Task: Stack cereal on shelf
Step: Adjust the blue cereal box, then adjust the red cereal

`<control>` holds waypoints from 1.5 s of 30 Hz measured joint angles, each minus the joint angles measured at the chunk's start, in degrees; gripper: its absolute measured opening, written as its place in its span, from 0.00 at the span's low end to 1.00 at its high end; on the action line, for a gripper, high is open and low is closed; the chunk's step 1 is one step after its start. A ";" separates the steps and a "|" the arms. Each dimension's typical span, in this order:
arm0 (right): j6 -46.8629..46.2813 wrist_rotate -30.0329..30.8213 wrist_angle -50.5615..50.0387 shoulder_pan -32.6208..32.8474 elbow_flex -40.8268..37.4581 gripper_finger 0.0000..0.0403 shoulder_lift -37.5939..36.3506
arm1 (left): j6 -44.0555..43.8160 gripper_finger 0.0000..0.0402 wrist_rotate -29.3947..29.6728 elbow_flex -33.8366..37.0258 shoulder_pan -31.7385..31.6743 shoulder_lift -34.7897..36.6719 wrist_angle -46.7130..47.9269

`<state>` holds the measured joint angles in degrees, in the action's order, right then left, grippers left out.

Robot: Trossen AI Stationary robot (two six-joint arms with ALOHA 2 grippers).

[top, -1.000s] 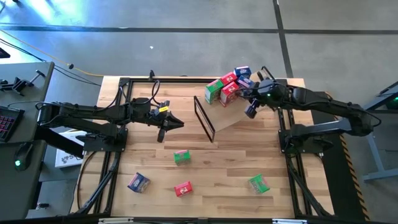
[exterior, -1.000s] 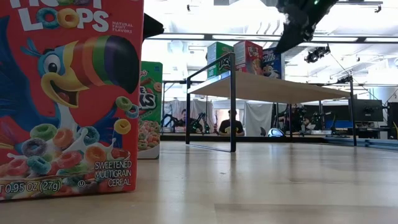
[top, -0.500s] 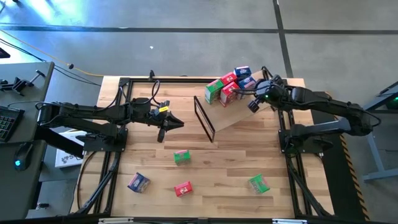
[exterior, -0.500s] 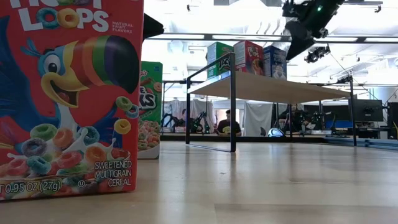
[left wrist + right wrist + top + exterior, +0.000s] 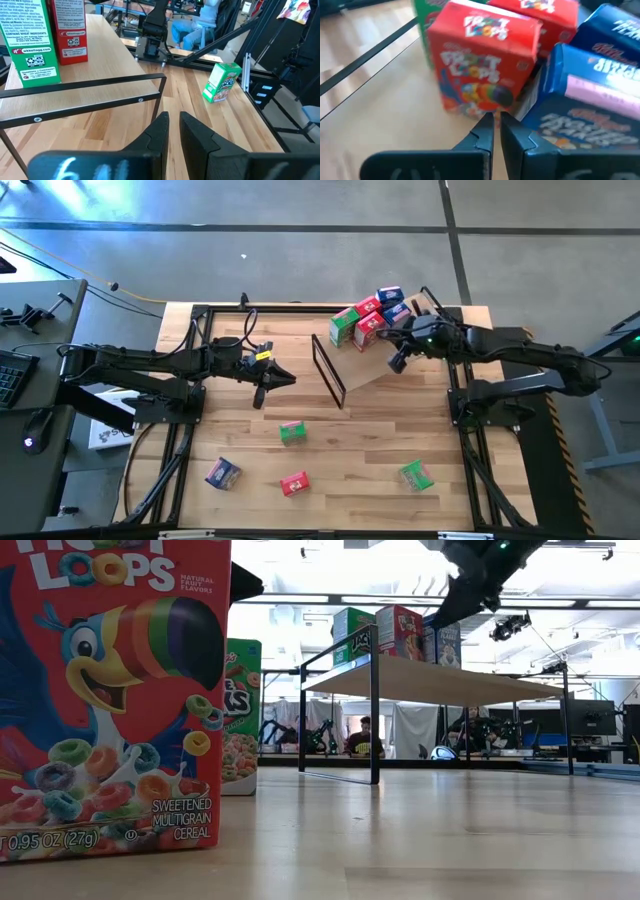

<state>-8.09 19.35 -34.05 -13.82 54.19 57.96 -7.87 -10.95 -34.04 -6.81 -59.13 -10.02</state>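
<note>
While five cereal boxes crowd the far end of the shelf in the high view, the right gripper hovers over the board just beside them, fingers nearly closed on nothing. Four boxes lie on the table in front of the shelf: a green box, a blue box, a red box and another green box. The left gripper waits left of the shelf, pinched together and empty.

Seen low, a Froot Loops box looms near; the shelf stands beyond.

Right wrist: a red Froot Loops box just ahead of the fingertips.
</note>
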 joint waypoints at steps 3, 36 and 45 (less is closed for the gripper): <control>-0.49 2.33 1.76 -0.02 -0.06 0.03 1.44 | -0.01 0.09 -0.01 0.00 0.00 0.00 0.11; 5.55 4.08 4.67 0.38 1.73 0.03 -0.84 | -0.38 0.09 -0.01 0.00 0.13 0.00 1.20; 8.05 4.39 16.44 11.85 0.67 0.03 7.62 | 0.04 0.09 0.10 0.00 0.11 0.00 1.16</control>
<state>-0.04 23.74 -17.61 -1.97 54.87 65.58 -7.83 -10.85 -34.04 -6.70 -59.13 -8.86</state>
